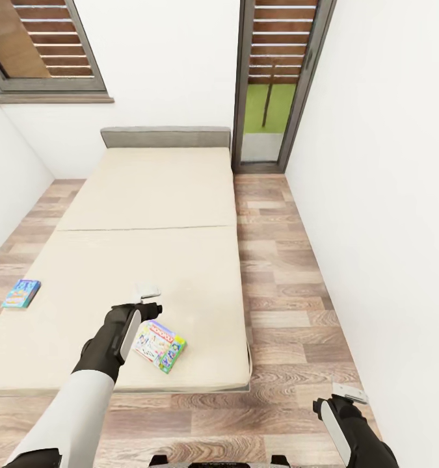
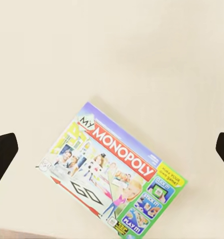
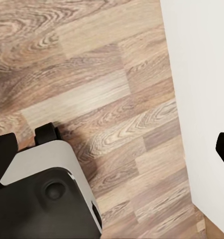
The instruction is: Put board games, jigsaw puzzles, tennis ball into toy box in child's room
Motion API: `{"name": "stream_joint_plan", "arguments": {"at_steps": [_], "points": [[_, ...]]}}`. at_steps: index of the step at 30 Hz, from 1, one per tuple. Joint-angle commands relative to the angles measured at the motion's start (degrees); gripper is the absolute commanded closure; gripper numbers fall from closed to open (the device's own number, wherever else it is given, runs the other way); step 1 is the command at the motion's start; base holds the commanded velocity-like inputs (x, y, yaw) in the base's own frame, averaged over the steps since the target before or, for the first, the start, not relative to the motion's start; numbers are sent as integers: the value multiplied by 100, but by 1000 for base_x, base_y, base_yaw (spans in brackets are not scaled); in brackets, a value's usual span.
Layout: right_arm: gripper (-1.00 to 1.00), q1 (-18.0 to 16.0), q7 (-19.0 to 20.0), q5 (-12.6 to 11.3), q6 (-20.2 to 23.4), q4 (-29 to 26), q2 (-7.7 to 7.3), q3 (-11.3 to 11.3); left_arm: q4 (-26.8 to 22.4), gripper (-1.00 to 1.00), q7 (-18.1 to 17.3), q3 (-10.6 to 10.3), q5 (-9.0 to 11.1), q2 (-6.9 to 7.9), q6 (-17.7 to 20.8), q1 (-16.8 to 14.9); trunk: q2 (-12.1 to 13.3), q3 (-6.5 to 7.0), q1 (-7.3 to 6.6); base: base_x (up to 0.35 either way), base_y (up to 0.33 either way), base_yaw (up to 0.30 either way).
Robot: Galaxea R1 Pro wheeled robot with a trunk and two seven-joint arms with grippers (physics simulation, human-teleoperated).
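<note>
Green-edged board game (image 2: 114, 172) reads "MY MONOPOLY"; "GO" printed below.

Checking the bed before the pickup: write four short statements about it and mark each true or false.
1. Two board games lie on the bed. True: the Monopoly box near its foot, the blue box at its left edge.
2. The left gripper clamps the Monopoly box. False: it hangs open above it.
3. The right gripper is over the floor. True.
4. The Monopoly box stands on edge. False: it lies flat, printed side up.
</note>
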Motion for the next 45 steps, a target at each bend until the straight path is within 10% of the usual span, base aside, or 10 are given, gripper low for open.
{"name": "stream_joint_plan", "arguments": {"at_steps": [1, 45], "points": [[-100, -2, -44, -60, 15, -9, -2, 8, -8, -100, 10, 14, -1, -6, 28, -3, -10, -18, 3, 0, 0, 0], [-100, -2, -44, -60, 15, 0, -2, 8, -8, -100, 44, 17, -10, -3, -483, -3, -10, -423, 3, 0, 0, 0]]}}
